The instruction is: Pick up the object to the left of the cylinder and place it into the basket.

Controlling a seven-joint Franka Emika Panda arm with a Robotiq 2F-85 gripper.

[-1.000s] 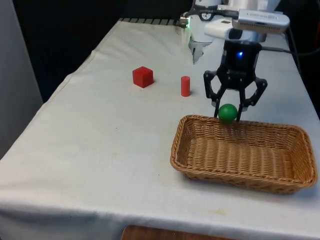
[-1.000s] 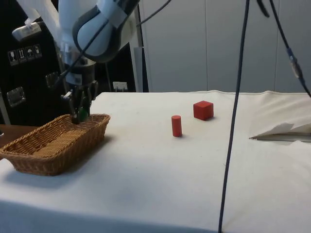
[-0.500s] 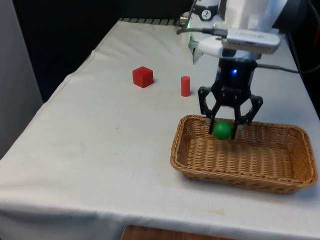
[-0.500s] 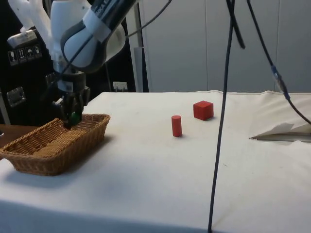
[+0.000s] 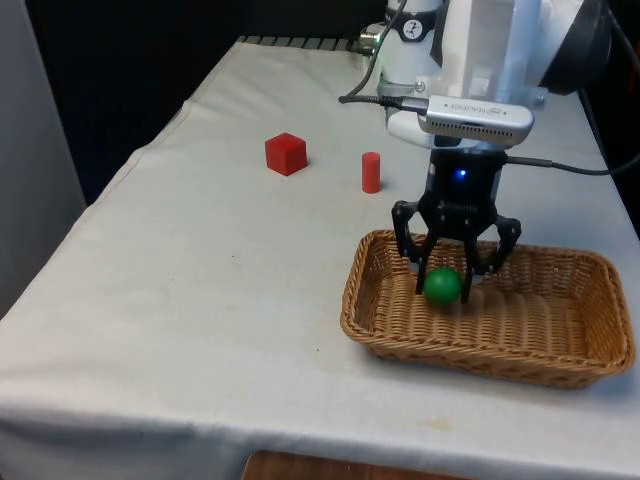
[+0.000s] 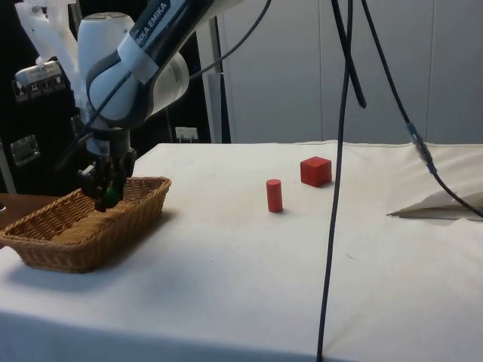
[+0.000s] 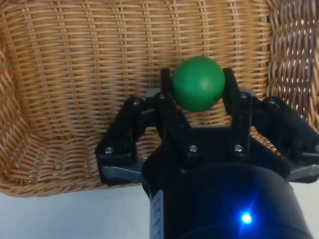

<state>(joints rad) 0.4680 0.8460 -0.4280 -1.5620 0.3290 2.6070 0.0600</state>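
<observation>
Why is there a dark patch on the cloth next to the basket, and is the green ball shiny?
Side view: the basket casts a soft shadow on the cloth beside it. Front view: a thinner shadow runs along its near edge. Wrist view: the green ball, between the gripper's fingers, shows a soft, dull highlight, no sharp glare.

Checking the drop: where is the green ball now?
The green ball is clamped in the gripper, low inside the basket, near its end on the front view's left.
</observation>
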